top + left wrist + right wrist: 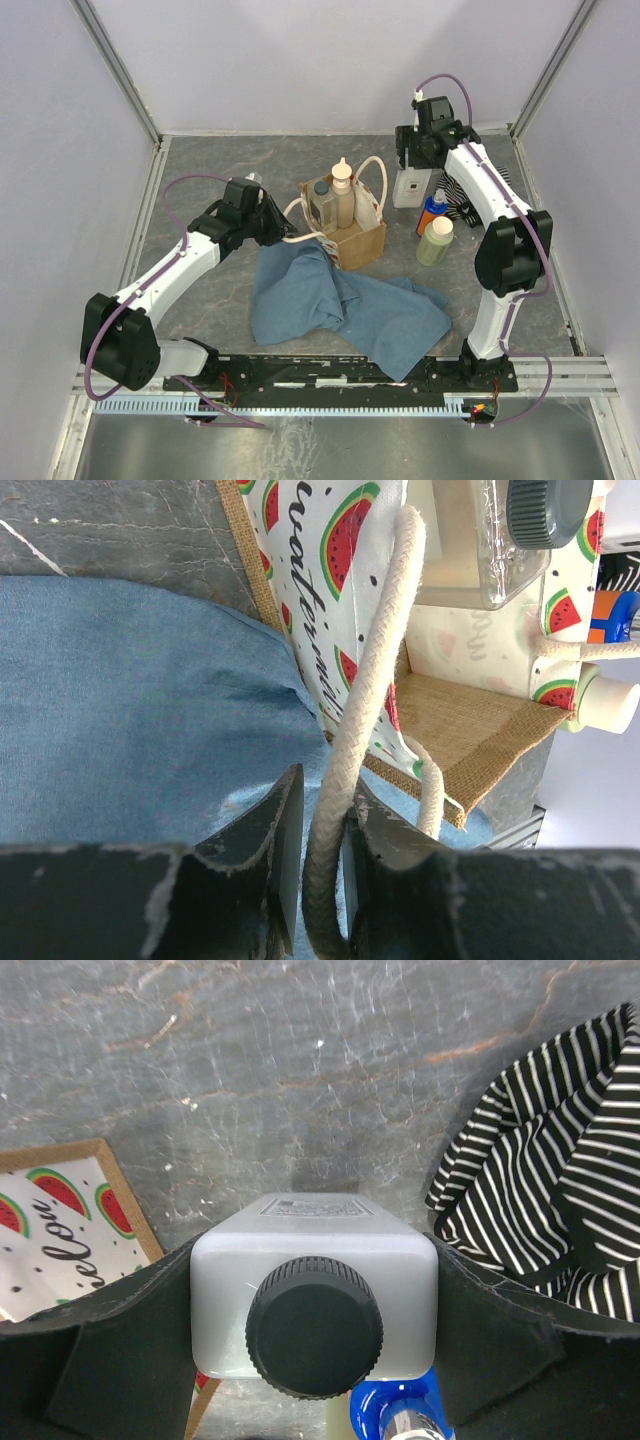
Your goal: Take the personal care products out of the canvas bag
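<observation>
The canvas bag [362, 243] stands mid-table, its near side touching the blue-grey cloth [340, 305] that lies crumpled closest to the arm bases. At the bag's left, the left gripper [322, 815] has its jaws nearly closed on the cream rope handle [372, 680], pinching the rope between the pads, which looks like a steadying hold on the bag. Inside the bag, a tan pump bottle [343, 195] stands upright with a clear bottle [322, 203] beside it, so two products are not yet out. To the right of the bag, out on the table, stand the pale yellow-green bottle [434, 243] and, just behind it, the orange bottle [431, 215]. Farthest back, the right gripper [315, 1295] has its jaws spread wide around the white square bottle with dark cap [313, 1260], a finger pressed to each flat side; from above, this bottle appears to be at or very near the tabletop, beside the striped cloth [560, 1180]. The step in hand looks like setting this bottle down. To do it well, the base should sit flat on bare table before the jaws part, clear of the cloth's edge. The fingers should then rise straight up, since the orange bottle is near and a sideways exit could tip it. The left hold on the handle should not drag the bag over.
</observation>
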{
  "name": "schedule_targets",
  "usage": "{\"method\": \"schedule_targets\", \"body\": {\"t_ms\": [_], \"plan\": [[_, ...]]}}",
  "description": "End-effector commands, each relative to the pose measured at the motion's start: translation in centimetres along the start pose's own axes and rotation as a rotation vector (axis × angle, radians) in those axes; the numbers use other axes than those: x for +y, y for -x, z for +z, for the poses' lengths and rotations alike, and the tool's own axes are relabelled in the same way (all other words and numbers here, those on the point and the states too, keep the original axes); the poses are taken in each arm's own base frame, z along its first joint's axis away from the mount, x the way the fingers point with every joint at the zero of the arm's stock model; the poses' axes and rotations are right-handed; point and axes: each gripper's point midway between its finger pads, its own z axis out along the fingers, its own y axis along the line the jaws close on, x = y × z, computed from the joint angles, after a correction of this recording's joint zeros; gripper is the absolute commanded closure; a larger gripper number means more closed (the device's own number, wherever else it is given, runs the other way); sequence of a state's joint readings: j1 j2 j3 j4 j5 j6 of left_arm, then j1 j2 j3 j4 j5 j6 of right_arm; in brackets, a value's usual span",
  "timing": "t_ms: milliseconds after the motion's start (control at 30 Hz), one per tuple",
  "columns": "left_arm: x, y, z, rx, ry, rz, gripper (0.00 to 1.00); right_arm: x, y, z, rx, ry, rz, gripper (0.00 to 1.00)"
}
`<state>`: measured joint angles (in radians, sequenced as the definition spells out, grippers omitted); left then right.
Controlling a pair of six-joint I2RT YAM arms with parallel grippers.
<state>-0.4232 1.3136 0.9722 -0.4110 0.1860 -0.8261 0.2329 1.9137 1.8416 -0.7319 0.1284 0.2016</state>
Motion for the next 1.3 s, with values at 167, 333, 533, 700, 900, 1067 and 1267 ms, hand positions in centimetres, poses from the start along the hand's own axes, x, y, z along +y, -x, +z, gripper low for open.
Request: {"method": "schedule_targets", "body": {"t_ms": [167, 333, 533, 700, 900, 1067, 1267], "plan": [[-0.5, 0.1, -0.4, -0.007, -0.015, 0.023, 0.72, 0.0, 2.7, 1.0, -0.144, 0.018, 0.046, 0.33], [-0.3, -0.1, -0.4, -0.001, -0.013, 0.021, 0.72, -0.3, 1.5, 1.5, -0.122, 0.003, 0.048, 0.22], [-0.3, -0.2, -0.6, -0.003, -0.017, 0.023, 0.72, -0.8, 2.4, -0.9, -0.159, -0.011, 0.042, 0.0], [-0.2, -0.3, -0.5, 0.0, -0.019, 0.018, 0.72, 1.3, 4.9, -7.3, -0.246, 0.005, -0.025, 0.0], [-0.7, -0.1, -0.9, -0.004, -0.032, 0.017, 0.72, 10.5, 7.0, -15.9, -0.358, 0.209, -0.153, 0.0], [-0.8, 0.0, -1.1, -0.008, -0.034, 0.015, 0.72, 16.1, 6.7, -17.4, -0.344, 0.334, -0.205, 0.02], [-1.0, 0.1, -1.2, -0.01, -0.04, 0.015, 0.72, 18.4, 5.4, -14.0, -0.26, 0.333, -0.242, 0.03]]}}
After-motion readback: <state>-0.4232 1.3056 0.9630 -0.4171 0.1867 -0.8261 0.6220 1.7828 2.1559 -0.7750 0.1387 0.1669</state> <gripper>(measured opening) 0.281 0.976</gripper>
